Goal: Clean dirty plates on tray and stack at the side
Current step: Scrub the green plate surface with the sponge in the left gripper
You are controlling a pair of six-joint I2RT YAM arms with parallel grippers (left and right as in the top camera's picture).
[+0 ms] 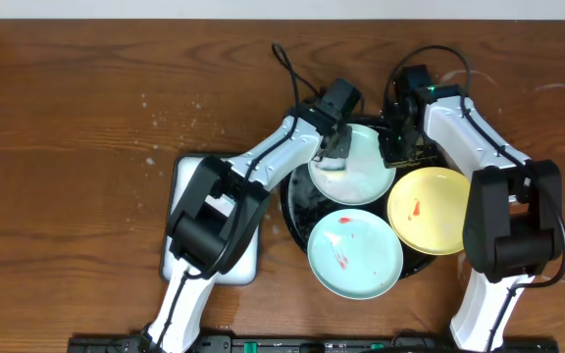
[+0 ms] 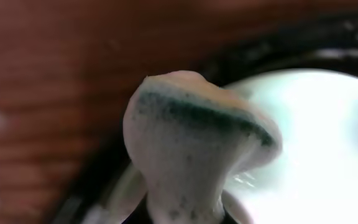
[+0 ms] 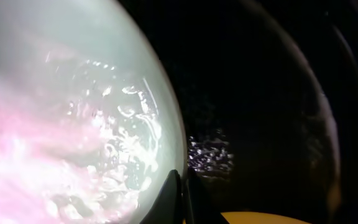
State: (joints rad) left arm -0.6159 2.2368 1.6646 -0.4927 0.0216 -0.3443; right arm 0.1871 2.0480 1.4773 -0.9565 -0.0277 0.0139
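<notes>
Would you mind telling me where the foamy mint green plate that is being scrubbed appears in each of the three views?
Overhead: the foamy mint plate sits at the black tray's top, under the sponge.
Left wrist: it fills the right side, behind the sponge.
Right wrist: it fills the left half.
Shared landmark: the black tray, a dark band beside the plate in both wrist views.

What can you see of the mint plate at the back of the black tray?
The back mint plate is small, round, shallow and glossy pale green, wet and coated with white foam; no red sauce shows on it. It sits in the black tray. The left hand presses a foamy sponge onto its left part, and the right hand appears to pinch its right rim. The yellow plate lies close beside it.
</notes>
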